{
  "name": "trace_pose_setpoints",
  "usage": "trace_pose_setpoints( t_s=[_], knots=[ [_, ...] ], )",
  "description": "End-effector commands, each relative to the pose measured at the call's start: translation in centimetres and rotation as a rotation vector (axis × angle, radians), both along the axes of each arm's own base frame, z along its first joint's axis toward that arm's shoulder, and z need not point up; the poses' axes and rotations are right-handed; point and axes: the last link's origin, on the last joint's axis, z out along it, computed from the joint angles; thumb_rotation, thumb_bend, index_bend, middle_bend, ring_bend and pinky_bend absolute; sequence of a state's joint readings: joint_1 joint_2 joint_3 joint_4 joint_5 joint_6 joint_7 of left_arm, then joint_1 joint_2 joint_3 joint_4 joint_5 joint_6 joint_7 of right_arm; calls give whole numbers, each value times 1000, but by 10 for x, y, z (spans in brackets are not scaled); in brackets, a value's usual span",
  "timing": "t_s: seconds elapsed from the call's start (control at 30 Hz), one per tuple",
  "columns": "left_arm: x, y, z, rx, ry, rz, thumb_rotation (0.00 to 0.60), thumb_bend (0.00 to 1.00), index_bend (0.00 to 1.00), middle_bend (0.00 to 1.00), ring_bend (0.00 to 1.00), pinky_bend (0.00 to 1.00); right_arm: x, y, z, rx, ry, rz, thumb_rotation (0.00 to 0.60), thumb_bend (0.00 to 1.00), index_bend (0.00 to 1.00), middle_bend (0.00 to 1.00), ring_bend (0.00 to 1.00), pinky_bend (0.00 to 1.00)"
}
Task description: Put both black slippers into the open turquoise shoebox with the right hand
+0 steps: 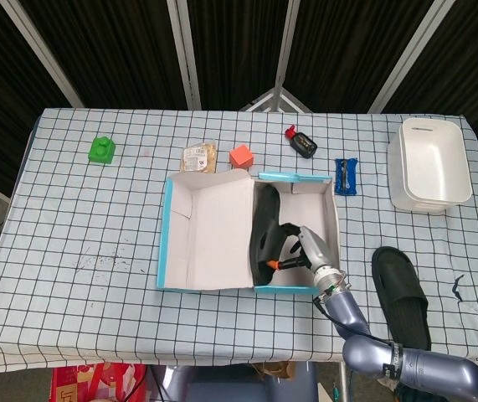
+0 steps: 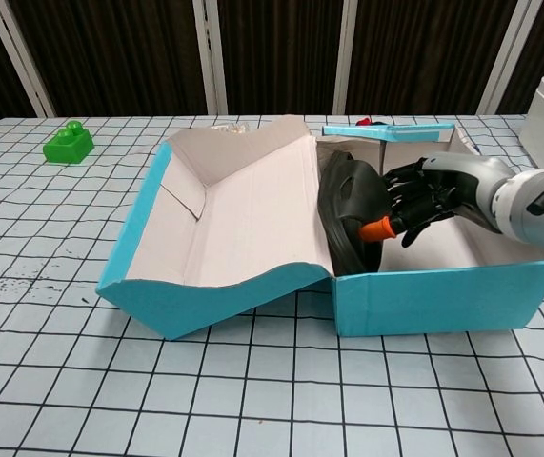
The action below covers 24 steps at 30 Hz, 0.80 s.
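At your far left, a green toy block (image 1: 101, 150) sits on the checked-cloth table (image 1: 79, 234). The open turquoise cardboard shoebox (image 2: 443, 297) lies centre. Inside it, your right hand (image 2: 422, 195) grips one black rubber slipper (image 2: 348, 214) on edge against the lid side. The second black slipper (image 1: 401, 298) lies at 4 o'clock from the box.

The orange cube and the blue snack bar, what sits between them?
In the head view, a small black bottle with a red cap lies between the orange cube and the blue snack bar.
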<state>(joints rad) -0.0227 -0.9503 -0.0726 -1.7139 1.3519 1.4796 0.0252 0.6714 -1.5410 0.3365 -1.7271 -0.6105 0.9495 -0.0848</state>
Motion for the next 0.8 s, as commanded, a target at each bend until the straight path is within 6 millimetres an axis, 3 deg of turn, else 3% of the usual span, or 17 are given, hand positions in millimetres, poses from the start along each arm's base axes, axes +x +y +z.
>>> trace_pose_setpoints(
  t_s=[0.03,0.43,0.8],
  knots=[
    [0,0,0,-1,0,0,600,367,39,0,0,17,-2,2,-2,-6,53,42,600,672,660,434,440,441],
    [1,-1,0,-4,-2,0,600,367,39,0,0,17,-3,6,-11,-16,163,126,600,677,664,434,440,441],
    [0,0,0,-5,-5,2,600,367,39,0,0,17,3,4,-10,-14,150,131,600,678,658,434,427,441]
  ],
)
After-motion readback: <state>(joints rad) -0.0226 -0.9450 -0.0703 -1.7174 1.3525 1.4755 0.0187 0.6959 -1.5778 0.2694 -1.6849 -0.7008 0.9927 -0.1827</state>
